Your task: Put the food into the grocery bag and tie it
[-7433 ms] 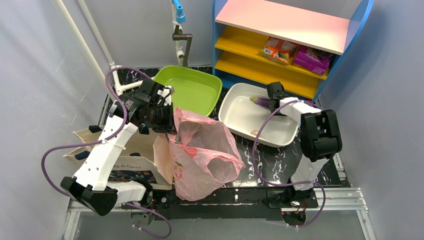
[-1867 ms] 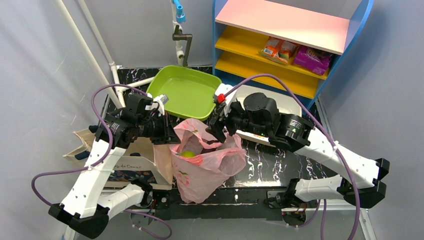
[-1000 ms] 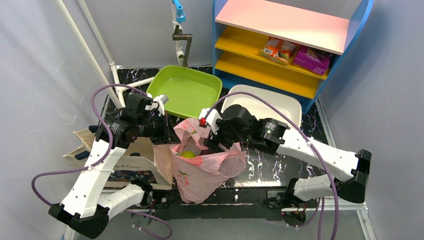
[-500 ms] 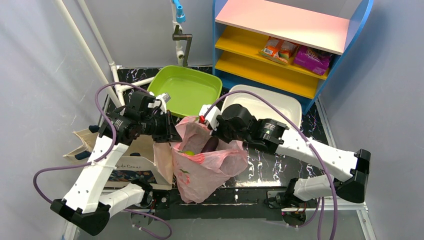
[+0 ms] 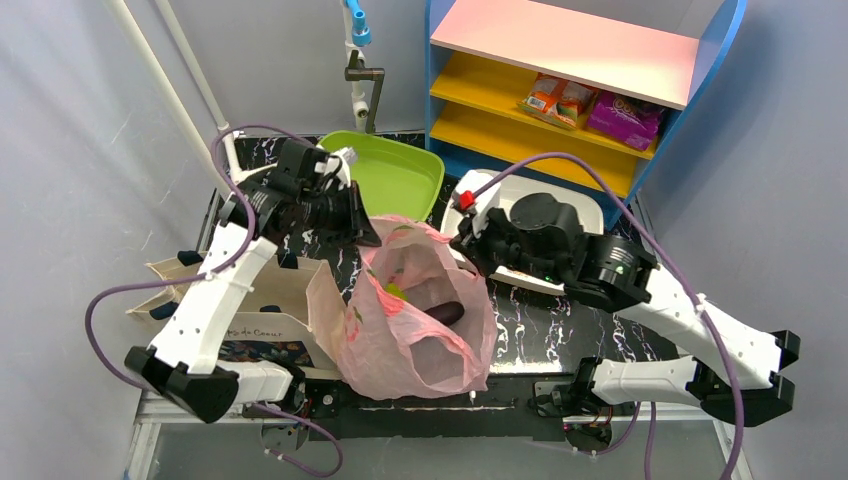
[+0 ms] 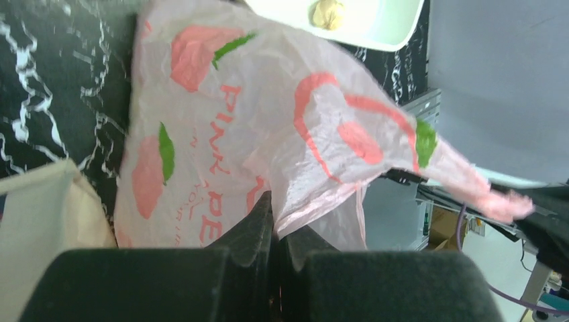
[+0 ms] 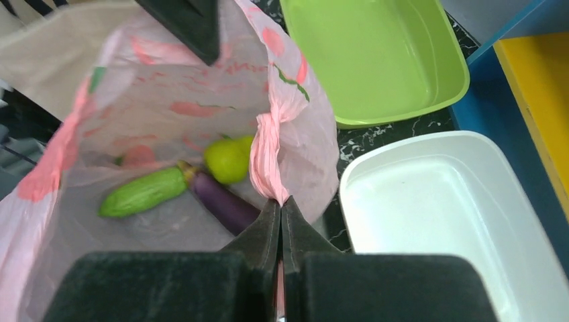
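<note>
The left gripper (image 6: 272, 209) has its jaws pressed together on a fold of the grocery bag (image 6: 221, 134), pinching the thin pink film at the rim. Seen from above, this grip holds up the far left side of the bag's mouth. The right gripper (image 7: 280, 209) is likewise clamped, its two fingers closed on a bunched, rope-like strip of pink plastic at the far right side of the mouth. Whether that strip is a loop handle or gathered rim cannot be told. Between the two grips the bag hangs open toward the overhead camera, and its lower part rests on the black marbled tabletop (image 5: 530, 320).

All three pieces of food lie inside the bag. The pear (image 7: 225, 159) sits toward the far wall. The eggplant (image 7: 227, 203) lies just beside it, running down under the right gripper's fingers. The long green vegetable (image 7: 142, 192) lies to the left, with one end meeting the eggplant's stem end.

On the bag's left side the beige canvas tote (image 5: 270, 290) stands against it. Beyond the bag sit a green tub (image 7: 376, 60) and, to its right, a white tub (image 7: 429, 201). The left wrist view shows a small beige lump (image 6: 329, 12) in the white tub. Farther back stands a blue shelf unit (image 5: 560, 45) with snack packets (image 5: 555, 97) on a yellow shelf.
</note>
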{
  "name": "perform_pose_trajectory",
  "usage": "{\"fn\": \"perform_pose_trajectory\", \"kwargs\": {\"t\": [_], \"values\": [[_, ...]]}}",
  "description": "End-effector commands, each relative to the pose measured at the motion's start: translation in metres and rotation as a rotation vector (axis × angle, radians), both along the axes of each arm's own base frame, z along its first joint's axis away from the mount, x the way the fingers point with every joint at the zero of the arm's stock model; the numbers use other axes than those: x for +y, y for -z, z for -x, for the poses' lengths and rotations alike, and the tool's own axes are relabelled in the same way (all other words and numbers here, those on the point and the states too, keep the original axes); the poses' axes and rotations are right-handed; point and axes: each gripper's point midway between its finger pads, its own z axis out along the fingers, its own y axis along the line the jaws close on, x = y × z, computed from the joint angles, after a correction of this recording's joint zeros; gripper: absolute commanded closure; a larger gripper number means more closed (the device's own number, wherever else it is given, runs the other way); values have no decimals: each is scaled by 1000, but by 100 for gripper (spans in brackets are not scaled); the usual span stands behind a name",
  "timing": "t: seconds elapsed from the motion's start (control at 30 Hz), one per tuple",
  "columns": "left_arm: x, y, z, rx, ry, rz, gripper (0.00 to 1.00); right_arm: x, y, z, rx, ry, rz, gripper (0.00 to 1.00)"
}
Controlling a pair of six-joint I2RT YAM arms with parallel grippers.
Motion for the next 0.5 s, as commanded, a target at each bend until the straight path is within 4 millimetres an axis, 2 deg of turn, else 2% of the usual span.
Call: {"fn": "perform_pose_trajectory", "kwargs": {"t": [0.0,0.17,0.27,0.33,0.43,0.47], "values": [[-16,-25,-29,-51,25,33,100,-4,-33,15,98,37,-149,99],[-29,-41,-64,-88,42,10,100,3,-36,21,180,56,-237,99],[-34,-53,-73,-101,46,19,97,4,-37,18,205,92,-269,99],[-35,-60,-69,-106,60,36,77,3,-41,14,209,122,-294,99],[-30,-69,-54,-125,69,50,42,4,-48,7,217,175,-333,99],[-27,-72,-48,-134,74,54,17,5,-50,5,221,187,-346,99]]}}
